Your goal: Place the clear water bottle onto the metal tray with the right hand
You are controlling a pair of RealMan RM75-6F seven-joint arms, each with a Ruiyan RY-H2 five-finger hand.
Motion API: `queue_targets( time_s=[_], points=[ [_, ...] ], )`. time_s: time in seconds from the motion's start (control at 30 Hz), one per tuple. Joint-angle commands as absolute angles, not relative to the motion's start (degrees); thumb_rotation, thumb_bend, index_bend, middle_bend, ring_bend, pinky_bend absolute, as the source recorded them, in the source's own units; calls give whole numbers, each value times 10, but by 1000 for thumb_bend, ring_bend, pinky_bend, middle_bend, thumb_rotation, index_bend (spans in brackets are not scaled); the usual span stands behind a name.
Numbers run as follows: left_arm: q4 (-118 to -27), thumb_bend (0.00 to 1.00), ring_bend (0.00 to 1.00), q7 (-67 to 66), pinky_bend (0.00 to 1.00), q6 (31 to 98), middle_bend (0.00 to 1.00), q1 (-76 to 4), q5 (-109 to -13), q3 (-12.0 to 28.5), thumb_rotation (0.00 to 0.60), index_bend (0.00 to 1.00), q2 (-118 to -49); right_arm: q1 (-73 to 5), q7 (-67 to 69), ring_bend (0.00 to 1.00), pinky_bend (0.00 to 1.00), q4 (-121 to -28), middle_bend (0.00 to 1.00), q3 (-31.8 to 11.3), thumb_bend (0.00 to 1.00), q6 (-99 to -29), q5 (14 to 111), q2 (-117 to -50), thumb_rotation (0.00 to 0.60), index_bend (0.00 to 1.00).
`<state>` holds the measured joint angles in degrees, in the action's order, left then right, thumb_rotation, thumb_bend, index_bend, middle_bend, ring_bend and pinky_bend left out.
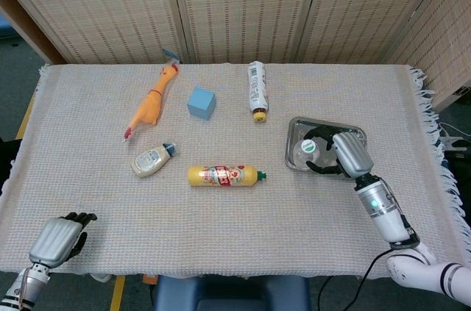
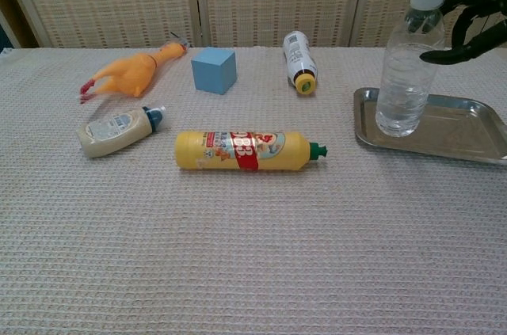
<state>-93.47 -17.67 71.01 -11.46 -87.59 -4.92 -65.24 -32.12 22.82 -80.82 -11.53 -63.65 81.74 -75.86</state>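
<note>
The clear water bottle with a white and green cap is held upright just above the left part of the metal tray. My right hand reaches in from the right and holds the bottle near its neck, fingers curved around it just under the cap. My left hand hangs over the cloth near the table's front left corner with nothing in it, fingers loosely apart. Only the head view shows it.
A yellow sauce bottle lies left of the tray. Further left lie a small mayonnaise bottle and a rubber chicken. A blue cube and a white bottle sit toward the back.
</note>
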Motion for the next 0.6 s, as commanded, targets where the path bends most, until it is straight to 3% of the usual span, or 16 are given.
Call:
queue_targets(
  time_s=[0.03,0.6],
  points=[
    [-934,604,365,-180,615,707,382,-116,-872,-48,600,320,-654,-353,328,320,533,-683,571,-112,36,-601,826,-825,600,746],
    [-935,606,364,-204,615,693,382,-120,-855,-47,600,320,-662,-375,524,302,522,-473,571,-87,37,-601,859,-897,600,721]
  ],
)
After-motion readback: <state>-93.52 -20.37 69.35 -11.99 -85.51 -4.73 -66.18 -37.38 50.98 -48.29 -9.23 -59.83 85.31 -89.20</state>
